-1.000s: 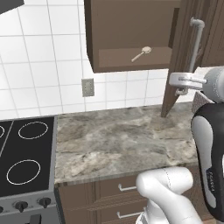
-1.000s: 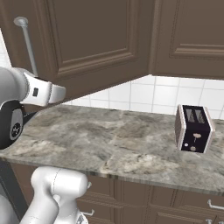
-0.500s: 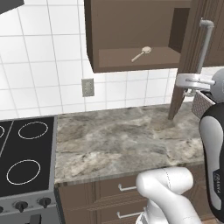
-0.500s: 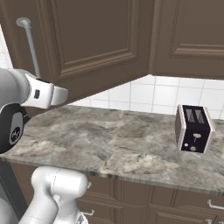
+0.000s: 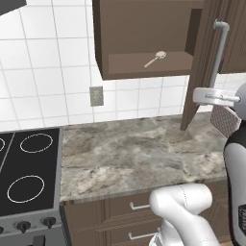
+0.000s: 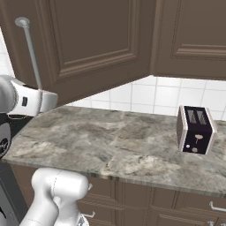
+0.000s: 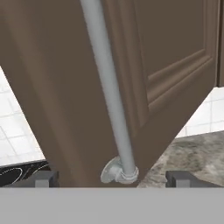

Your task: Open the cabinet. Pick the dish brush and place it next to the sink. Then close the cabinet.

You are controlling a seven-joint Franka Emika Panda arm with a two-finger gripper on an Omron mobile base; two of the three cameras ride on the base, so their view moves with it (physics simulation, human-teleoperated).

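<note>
One dish brush (image 5: 155, 59) lies in one open cabinet (image 5: 144, 43).

The cabinet (image 5: 144, 43) stands open, its front unblocked above the counter (image 5: 139, 153). The swung-out door (image 5: 202, 72) with its bar handle (image 7: 109, 96) bars the right side of the opening. Only the dish brush (image 5: 155, 58) lies on the shelf. A toaster (image 6: 195, 129) stands near the counter's right end; the counter's middle lies bare.
</note>
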